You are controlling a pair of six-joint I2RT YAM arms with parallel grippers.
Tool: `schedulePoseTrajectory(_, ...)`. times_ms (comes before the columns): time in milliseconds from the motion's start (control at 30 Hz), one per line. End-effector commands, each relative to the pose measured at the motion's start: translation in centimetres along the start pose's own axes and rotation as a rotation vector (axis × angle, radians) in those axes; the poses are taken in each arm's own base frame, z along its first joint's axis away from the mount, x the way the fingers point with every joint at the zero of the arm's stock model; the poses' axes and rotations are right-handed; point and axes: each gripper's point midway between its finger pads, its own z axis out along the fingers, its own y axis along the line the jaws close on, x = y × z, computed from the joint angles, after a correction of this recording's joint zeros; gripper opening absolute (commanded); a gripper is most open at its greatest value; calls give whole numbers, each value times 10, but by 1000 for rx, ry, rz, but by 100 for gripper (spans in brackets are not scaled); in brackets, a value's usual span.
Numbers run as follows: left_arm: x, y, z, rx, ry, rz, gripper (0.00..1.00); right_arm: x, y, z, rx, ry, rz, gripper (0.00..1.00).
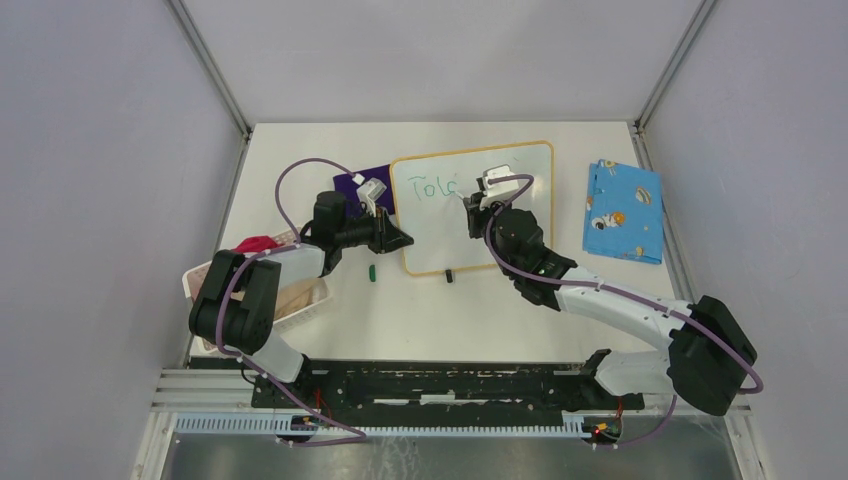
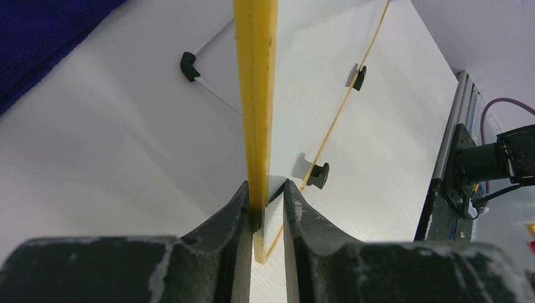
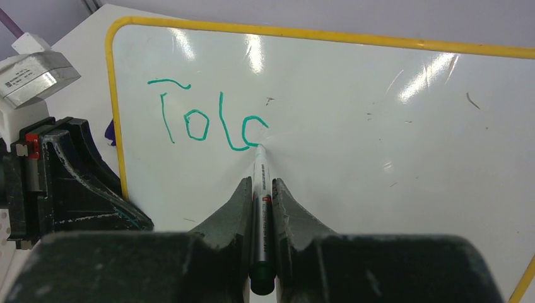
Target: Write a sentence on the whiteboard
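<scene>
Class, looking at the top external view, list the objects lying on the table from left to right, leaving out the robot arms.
white basket → purple cloth → whiteboard → blue patterned cloth

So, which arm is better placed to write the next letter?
Right. The right gripper holds the marker, its tip on the board at the last green letter. The left gripper is clamped on the frame, holding the board.

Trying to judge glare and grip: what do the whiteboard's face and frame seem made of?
Whiteboard face: glossy white coating, perhaps melamine or enamel; it throws bright glare streaks and shows faint scuffs. Frame: smooth, matte yellow-orange, painted wood or plastic; no clear grain shows, so I cannot tell which.
</scene>
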Motion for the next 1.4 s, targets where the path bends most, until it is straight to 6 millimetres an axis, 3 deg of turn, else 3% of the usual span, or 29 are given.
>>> schedulePoseTrajectory(0, -3, 12, 0, -62, 0, 67, 2, -23, -10, 1, 43, -52, 6, 0)
schedulePoseTrajectory(700, -2, 12, 1, -60, 4, 66, 2, -43, -4, 12, 33, -85, 5, 0)
schedulePoseTrajectory(1367, 0, 13, 2, -63, 10, 60, 2, -15, -8, 0, 17, -41, 9, 0)
